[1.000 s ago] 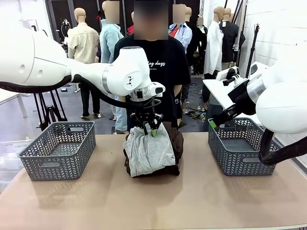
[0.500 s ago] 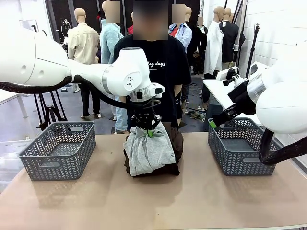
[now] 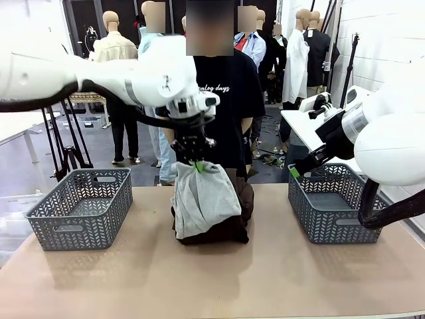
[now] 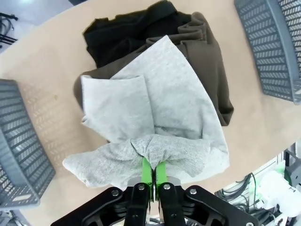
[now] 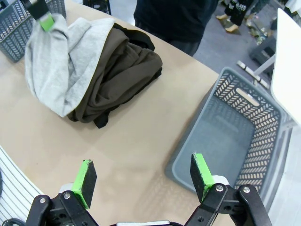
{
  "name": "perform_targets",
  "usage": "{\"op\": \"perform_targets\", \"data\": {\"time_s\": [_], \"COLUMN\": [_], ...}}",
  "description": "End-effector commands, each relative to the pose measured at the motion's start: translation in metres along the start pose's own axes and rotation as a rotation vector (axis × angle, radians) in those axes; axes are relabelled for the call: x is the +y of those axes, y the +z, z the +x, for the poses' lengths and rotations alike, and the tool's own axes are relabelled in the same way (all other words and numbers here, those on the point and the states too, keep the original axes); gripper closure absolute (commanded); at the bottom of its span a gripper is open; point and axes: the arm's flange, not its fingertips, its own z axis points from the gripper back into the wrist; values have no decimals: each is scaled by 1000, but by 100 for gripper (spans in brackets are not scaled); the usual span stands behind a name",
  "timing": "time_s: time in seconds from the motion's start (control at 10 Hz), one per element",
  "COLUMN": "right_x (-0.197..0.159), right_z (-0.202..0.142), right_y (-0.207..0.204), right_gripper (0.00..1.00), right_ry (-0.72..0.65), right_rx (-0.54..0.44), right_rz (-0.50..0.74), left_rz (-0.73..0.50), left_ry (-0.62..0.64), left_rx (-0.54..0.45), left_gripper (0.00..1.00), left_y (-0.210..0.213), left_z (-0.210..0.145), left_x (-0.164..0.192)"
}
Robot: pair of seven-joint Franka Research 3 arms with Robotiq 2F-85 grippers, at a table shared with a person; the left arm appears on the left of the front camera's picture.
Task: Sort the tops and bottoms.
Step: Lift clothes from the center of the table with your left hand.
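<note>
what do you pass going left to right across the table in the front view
left grey basket → light grey garment pinched by the left gripper → right grey basket

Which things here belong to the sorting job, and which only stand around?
Job:
- light grey garment, pinched in the left gripper
- dark brown garment
- black garment
- left basket and right basket, probably the targets

Not the job:
- person's black T-shirt
- white side table
</note>
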Motion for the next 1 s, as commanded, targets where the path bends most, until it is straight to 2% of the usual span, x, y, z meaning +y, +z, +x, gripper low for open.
{"op": "perform_targets", "data": {"time_s": [0.0,0.1,0.6,0.9], "right_x": [0,0,0,0], "right_z": [0,0,0,0], "right_y": [-1,-1,-1,-1], "right_gripper": [0,0,0,0], "right_ry": [-9,-9,-9,-9], "right_rx": [0,0,0,0], "right_rz": [8,8,8,8], "left_rz": [2,0,0,62], "left_ry": [-23,0,-7,87], "left_rx": [-52,0,18,-102], "left_gripper": [100,100,100,100], "left_y": [33,0,-3,84], "left_z": [1,0,2,21], "left_x": [9,0,-1,11]}}
